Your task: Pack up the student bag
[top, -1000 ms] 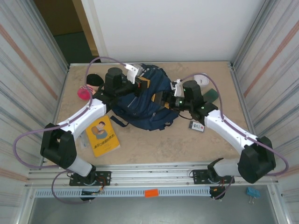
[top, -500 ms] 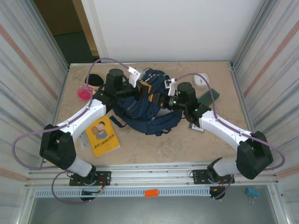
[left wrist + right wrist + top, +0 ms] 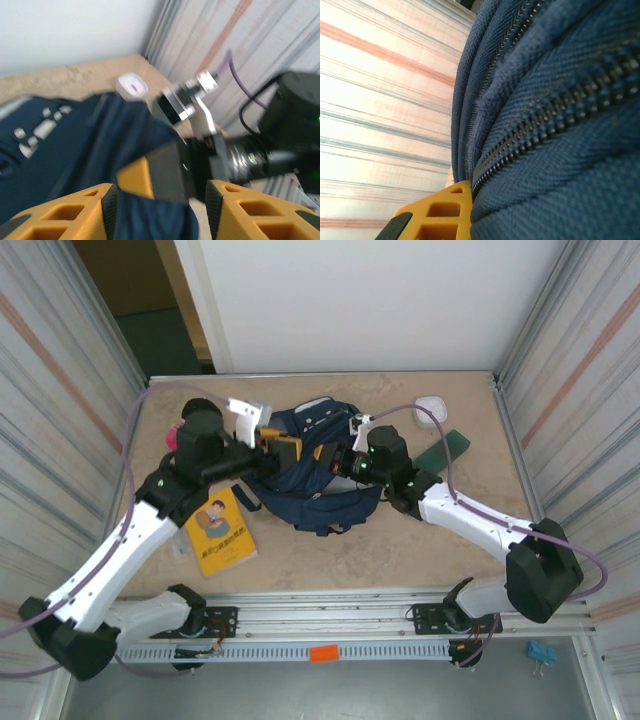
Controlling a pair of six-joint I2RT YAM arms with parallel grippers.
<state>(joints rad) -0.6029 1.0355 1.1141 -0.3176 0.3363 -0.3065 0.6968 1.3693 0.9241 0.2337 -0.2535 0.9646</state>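
Observation:
The student bag (image 3: 318,490) lies in the middle of the table, navy blue with white marks (image 3: 37,127). My right gripper (image 3: 332,460) is shut on a fold of its fabric beside the zipper (image 3: 555,117); one orange finger (image 3: 442,212) presses against the cloth. My left gripper (image 3: 281,448) hovers at the bag's left upper edge with its jaws apart. In the left wrist view, the left gripper (image 3: 161,215) has blue fabric lying beyond its fingertips, and the right gripper's finger (image 3: 162,172) is just ahead of it.
A yellow book (image 3: 221,531) lies on the table left of the bag, under my left arm. A doll in pink lies at the far left. A white round object (image 3: 431,406) and a dark green case (image 3: 445,449) lie right of the bag.
My left gripper has opened, let go of the bag and drawn back to the left. My right gripper has shut on the bag's fabric and pushed left. The bag has shifted.

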